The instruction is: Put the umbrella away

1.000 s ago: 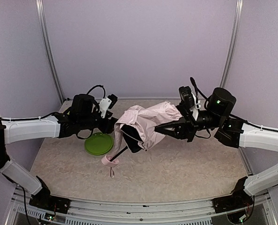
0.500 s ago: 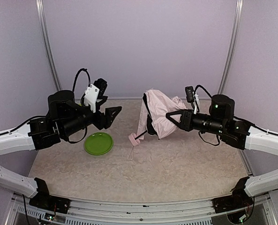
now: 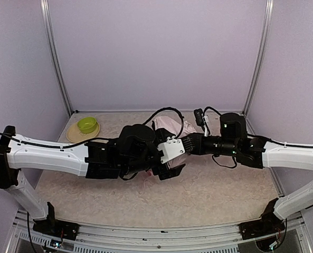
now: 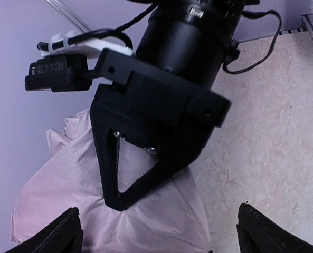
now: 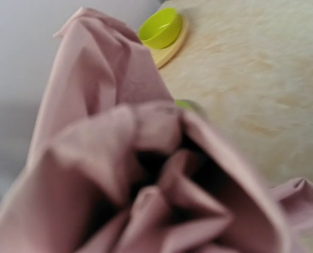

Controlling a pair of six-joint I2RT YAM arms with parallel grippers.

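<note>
Since a second ago: swung left gripper (image 4: 159,234) in from left side to table (image 3: 214,184) middle, spread wide, gripping nothing, aimed at umbrella (image 4: 61,179). Pinching bunched pink fabric with right gripper (image 4: 119,200), pressed together, above table middle toward far edge. Handle partly in sight. Likely meaning: second grip imminent; canopy loose, not yet stowed.

I was looking at a beige, mottled table (image 3: 219,192). In its far left corner a pale tan plate (image 3: 72,137) lay flat on the surface, with a lime-green bowl (image 3: 86,125) upright on it. Near the middle, a low pink fold of the umbrella (image 3: 168,125) may have touched the table; I could not tell.
</note>
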